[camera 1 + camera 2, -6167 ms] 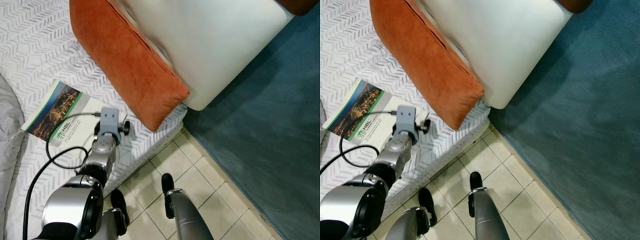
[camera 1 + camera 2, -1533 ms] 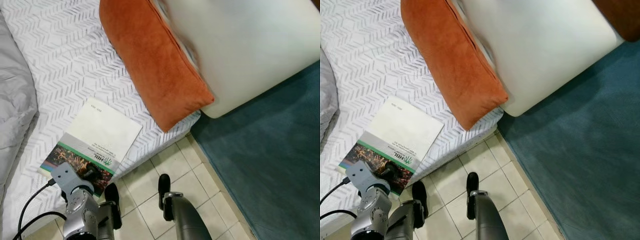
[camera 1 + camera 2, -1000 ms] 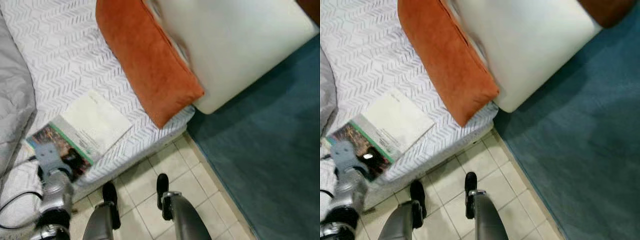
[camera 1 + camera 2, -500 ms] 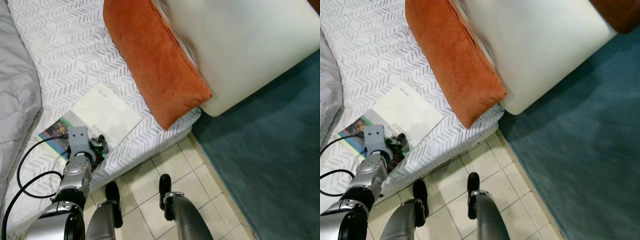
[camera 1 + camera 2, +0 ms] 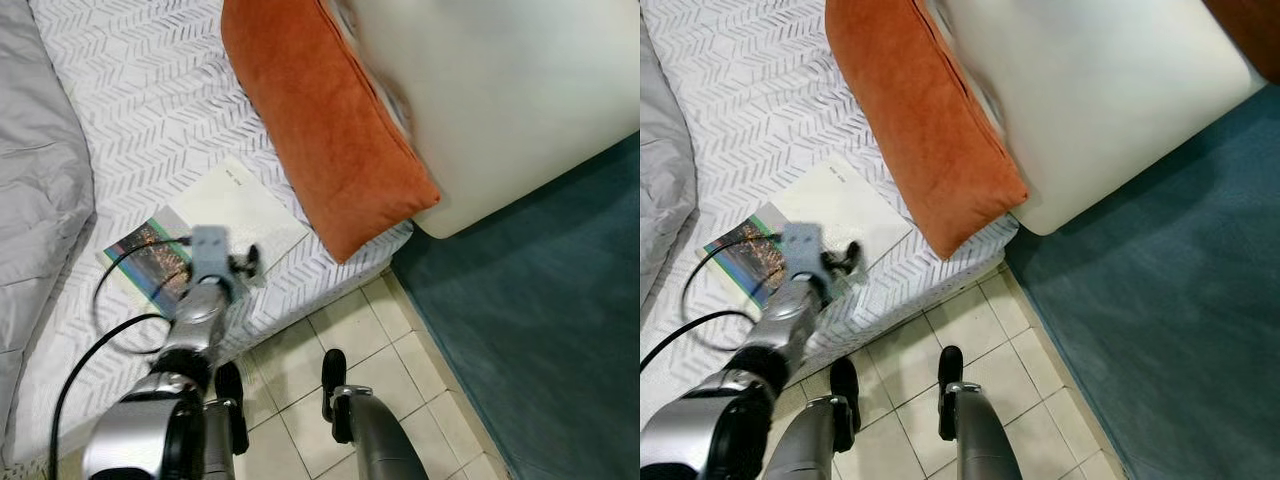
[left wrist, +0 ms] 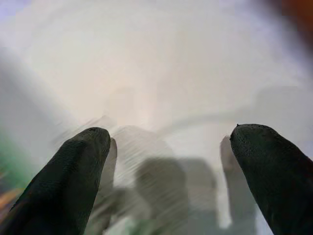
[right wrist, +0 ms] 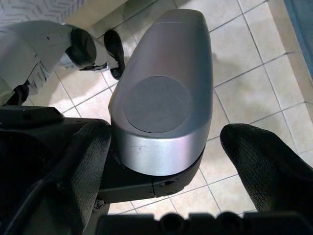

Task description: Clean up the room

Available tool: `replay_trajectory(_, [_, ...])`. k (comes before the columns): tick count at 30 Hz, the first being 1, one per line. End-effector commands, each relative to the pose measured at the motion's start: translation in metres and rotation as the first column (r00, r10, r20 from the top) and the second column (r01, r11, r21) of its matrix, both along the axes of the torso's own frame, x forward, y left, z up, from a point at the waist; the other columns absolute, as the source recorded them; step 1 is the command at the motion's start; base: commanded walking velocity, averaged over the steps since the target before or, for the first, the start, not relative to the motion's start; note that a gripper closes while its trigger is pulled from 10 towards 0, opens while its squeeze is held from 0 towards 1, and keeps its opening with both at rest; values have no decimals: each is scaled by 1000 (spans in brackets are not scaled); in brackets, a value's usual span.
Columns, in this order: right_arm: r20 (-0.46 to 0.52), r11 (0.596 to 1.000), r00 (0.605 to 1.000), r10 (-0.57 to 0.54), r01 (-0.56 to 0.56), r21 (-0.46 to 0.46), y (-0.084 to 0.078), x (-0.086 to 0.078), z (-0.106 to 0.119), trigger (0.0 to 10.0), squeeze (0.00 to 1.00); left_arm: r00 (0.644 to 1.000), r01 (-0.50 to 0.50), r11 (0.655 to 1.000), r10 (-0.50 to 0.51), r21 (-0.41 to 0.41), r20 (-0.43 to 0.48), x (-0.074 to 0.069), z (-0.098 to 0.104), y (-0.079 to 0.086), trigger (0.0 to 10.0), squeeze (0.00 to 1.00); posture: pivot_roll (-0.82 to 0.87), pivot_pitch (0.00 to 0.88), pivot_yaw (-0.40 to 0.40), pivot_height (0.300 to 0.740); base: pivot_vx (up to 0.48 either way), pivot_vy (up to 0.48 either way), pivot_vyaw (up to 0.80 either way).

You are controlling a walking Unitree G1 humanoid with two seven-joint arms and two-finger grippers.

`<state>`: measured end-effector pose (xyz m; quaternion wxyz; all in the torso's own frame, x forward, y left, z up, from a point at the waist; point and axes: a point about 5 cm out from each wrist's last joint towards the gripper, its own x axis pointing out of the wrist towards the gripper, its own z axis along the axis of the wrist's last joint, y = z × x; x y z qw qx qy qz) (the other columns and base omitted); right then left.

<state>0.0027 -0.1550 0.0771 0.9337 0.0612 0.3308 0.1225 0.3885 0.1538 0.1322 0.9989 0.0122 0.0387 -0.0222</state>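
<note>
A book (image 5: pixel 240 205) with a white cover and a green city-photo band (image 5: pixel 148 255) lies flat on the white patterned bed (image 5: pixel 130 110), near its front edge. My left gripper (image 5: pixel 247 262) reaches over the book's near corner. In the left wrist view the left gripper (image 6: pixel 168 132) is open, its fingers (image 6: pixel 78 161) spread wide just above the blurred white cover. My right gripper (image 7: pixel 166 132) hangs open beside my silver leg (image 7: pixel 161 98), over the tiled floor.
An orange pillow (image 5: pixel 320 120) leans against a large white cushion (image 5: pixel 500 90) at the bed's right end. A grey blanket (image 5: pixel 40 160) is bunched on the left. Beige tiles (image 5: pixel 340 320) lie below the bed, and a teal wall (image 5: pixel 540 330) is to the right.
My left arm has moved a little sideways over the bed, and its gripper has crossed from the book's photo end to the white cover. The camera has shifted slightly.
</note>
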Motion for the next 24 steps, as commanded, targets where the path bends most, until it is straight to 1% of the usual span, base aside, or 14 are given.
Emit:
replay_trajectory(1, [-82, 1000, 997, -14, 13, -15, 0, -14, -8, 10000, 0, 997, 18, 1000, -16, 25, -82, -10, -24, -1, 10000, 0, -398, 653, -142, 740, 0, 0, 0])
replay_trajectory(2, [-82, 1000, 997, -14, 13, -15, 0, -14, -8, 10000, 0, 997, 18, 1000, -16, 25, -82, -10, -24, -1, 10000, 0, -398, 653, -142, 740, 0, 0, 0])
replay_trajectory(5, [-80, 1000, 997, -20, 19, -13, 1, -15, -8, 10000, 0, 991, 44, 996, -33, 82, -132, -11, -30, 2, 10000, 0, -399, 653, -137, 740, 0, 0, 0])
replay_trajectory(6, [-82, 1000, 996, -21, 20, -13, 1, -16, -8, 10000, 0, 991, 43, 996, -32, 84, -132, -11, -29, 2, 10000, 0, -399, 653, -137, 740, 0, 0, 0])
replay_trajectory(8, [-86, 1000, 996, -22, 21, -13, 1, -17, -8, 10000, 0, 992, 32, 998, -24, 61, -123, -9, -26, 2, 10000, 0, -396, 659, -133, 740, 0, 0, 0])
replay_trajectory(9, [-89, 1000, 996, -23, 22, -13, 1, -18, -8, 10000, 0, 992, 19, 999, -16, 26, -125, -9, -26, 0, 10000, 0, -394, 658, -132, 740, 0, 0, 0])
replay_trajectory(10, [-89, 1000, 996, -23, 22, -13, 1, -18, -8, 10000, 0, 992, 19, 999, -16, 26, -125, -9, -26, 0, 10000, 0, -394, 658, -132, 740, 0, 0, 0])
replay_trajectory(12, [-90, 1000, 996, -21, 21, -11, 3, -19, -8, 10000, 0, 988, -1, 999, -5, -39, -157, -12, -33, -5, 10000, 0, -408, 651, -128, 740, 0, 0, 0])
replay_trajectory(13, [-89, 1000, 996, -21, 20, -11, 3, -19, -8, 10000, 0, 986, -6, 999, -2, -46, -165, -13, -35, -5, 10000, 0, -408, 651, -128, 740, 0, 0, 0])
replay_trajectory(15, [-90, 1000, 996, -22, 21, -13, 3, -20, -6, 10000, 0, 981, -3, 998, -9, -62, -195, -15, -40, -12, 10000, 0, -432, 645, -135, 740, 0, 0, 0])
replay_trajectory(17, [-94, 1000, 995, -22, 21, -16, 3, -22, -6, 10000, 0, 976, 23, 997, -38, -71, -214, -16, -43, -21, 10000, 0, -442, 646, -140, 740, 0, 0, 0])
replay_trajectory(20, [-100, 1000, 995, -23, 21, -19, 2, -26, -4, 10000, 0, 968, 92, 995, -97, -32, -232, -17, -45, -32, 10000, 0, -448, 657, -138, 740, 0, 0, 0])
replay_trajectory(21, [-100, 1000, 995, -23, 21, -19, 2, -26, -4, 10000, 0, 968, 92, 995, -97, -32, -232, -17, -45, -32, 10000, 0, -448, 657, -138, 740, 0, 0, 0])
replay_trajectory(24, [-106, 999, 994, -31, 29, -20, 3, -28, -5, 10000, 0, 960, 163, 986, -152, 31, -233, -19, -47, -38, 10000, 0, -437, 654, -124, 740, 0, 0, 0])
